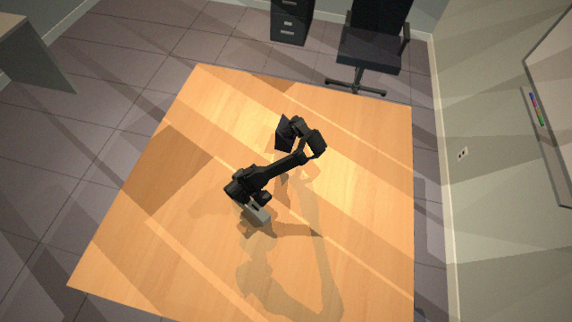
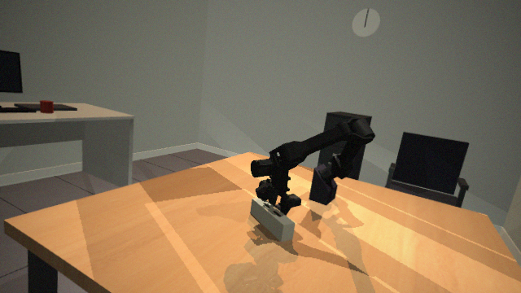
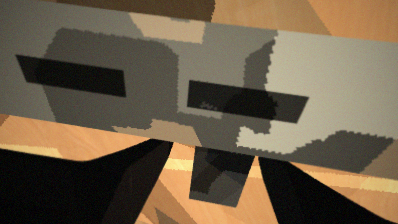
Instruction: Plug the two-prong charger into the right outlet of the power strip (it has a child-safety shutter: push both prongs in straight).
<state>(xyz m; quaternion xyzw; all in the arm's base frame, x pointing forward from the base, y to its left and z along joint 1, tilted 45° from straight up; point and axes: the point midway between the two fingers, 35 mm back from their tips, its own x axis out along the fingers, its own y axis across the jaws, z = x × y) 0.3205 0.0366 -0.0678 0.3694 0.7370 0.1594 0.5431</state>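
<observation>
Apparently the end effector (image 1: 264, 197) (image 2: 281, 201) (image 3: 216, 145) stands spread, fingers apart on either side of the charger (image 3: 220, 177), gripping nothing; beyond it, the power strip (image 1: 259, 215) (image 2: 285, 228) (image 3: 345, 75) shows both dark slots unfilled, so grasping looks undone or lost, and insertion remains; the desk (image 1: 357, 250) (image 2: 171, 236) (image 3: 370, 15) extends well past the strip, leaving sideways room

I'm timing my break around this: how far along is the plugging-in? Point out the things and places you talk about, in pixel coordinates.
Done: the gripper (image 1: 256, 202) (image 2: 282, 204) (image 3: 216, 145) is at the power strip (image 1: 263, 217) (image 2: 287, 230) (image 3: 340, 82). In hand: nothing clamped; it stands open around the dark block (image 3: 220, 181), apparently the charger. Left: probably insertion; I can't see prongs or confirm seating.
</observation>
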